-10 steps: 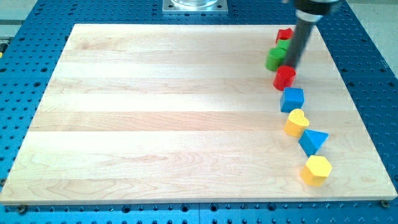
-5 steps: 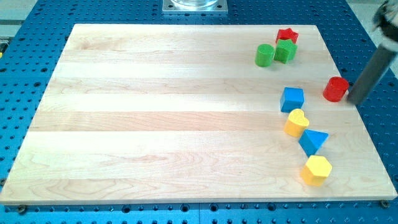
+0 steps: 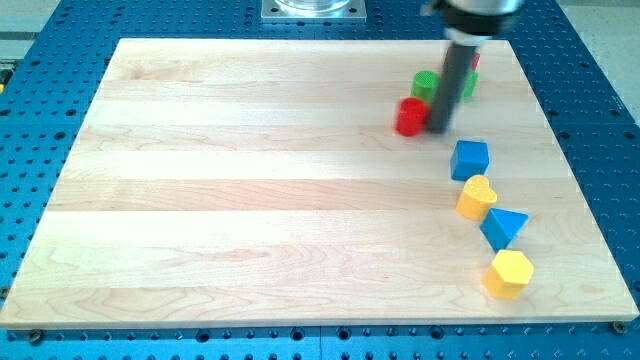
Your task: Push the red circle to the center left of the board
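The red circle (image 3: 410,117) lies on the wooden board (image 3: 250,200) at the upper right, a little left of the block column. My tip (image 3: 438,129) is at the circle's right side, touching or nearly touching it. The dark rod rises from there and hides part of the green circle (image 3: 425,83) and most of the green block (image 3: 469,84) and the red star (image 3: 474,60) behind it.
A blue cube (image 3: 470,159), a yellow heart-like block (image 3: 477,197), a blue triangle (image 3: 503,227) and a yellow hexagon (image 3: 510,273) run down the board's right side. The blue perforated table (image 3: 40,60) surrounds the board.
The red circle went from beside the blue cube out toward the right edge, then back left and up to below the green circle. My tip swung right, then followed it left.
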